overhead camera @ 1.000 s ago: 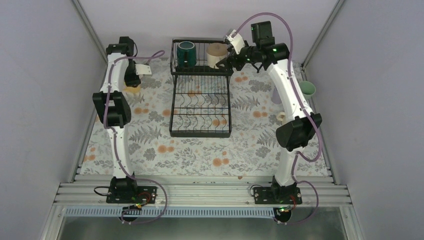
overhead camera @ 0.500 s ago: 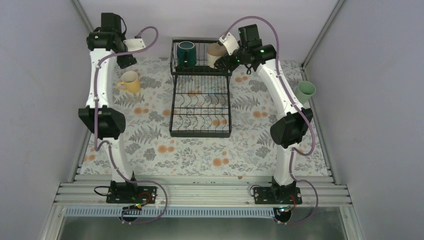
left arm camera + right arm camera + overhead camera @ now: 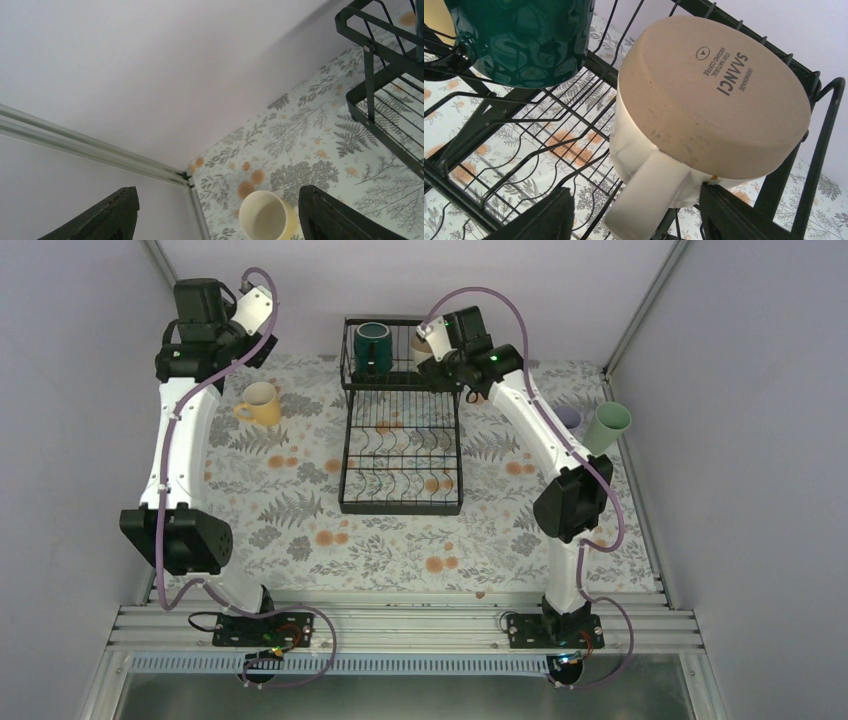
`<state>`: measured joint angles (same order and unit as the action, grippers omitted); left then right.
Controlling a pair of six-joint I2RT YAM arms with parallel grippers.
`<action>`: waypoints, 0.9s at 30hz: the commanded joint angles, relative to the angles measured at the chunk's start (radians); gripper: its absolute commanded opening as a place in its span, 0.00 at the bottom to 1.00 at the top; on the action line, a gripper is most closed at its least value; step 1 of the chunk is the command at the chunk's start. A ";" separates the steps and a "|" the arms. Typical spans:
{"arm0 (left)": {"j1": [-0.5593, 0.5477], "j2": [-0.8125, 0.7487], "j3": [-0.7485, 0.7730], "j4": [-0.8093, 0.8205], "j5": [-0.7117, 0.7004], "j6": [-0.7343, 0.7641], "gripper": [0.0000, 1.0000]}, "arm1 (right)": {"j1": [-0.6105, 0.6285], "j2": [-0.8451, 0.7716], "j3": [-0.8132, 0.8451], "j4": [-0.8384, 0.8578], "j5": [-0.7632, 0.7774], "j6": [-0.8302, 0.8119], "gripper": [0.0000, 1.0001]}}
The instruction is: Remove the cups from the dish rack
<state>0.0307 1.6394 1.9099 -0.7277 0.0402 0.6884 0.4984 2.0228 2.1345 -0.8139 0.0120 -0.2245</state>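
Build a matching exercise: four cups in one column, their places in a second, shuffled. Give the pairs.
1. dark green cup
2. tan cup
3. yellow cup
4. mint green cup

A. on the table, right of the dish rack
B. raised basket, right side
C. table, left of rack
D. raised basket, left side

Pairs: 1-D, 2-B, 3-C, 4-A.

glossy green cup (image 3: 524, 40), matt beige cup (image 3: 714, 90), black wire rack (image 3: 400, 455)
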 commanded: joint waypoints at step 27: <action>-0.050 -0.047 -0.026 0.060 0.237 -0.147 0.76 | 0.007 0.001 0.120 0.034 0.010 0.001 0.03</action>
<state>0.0051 1.6409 1.8645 -0.6880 0.2203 0.5709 0.5095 2.0567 2.2063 -0.8379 0.0235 -0.2020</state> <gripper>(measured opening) 0.763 0.173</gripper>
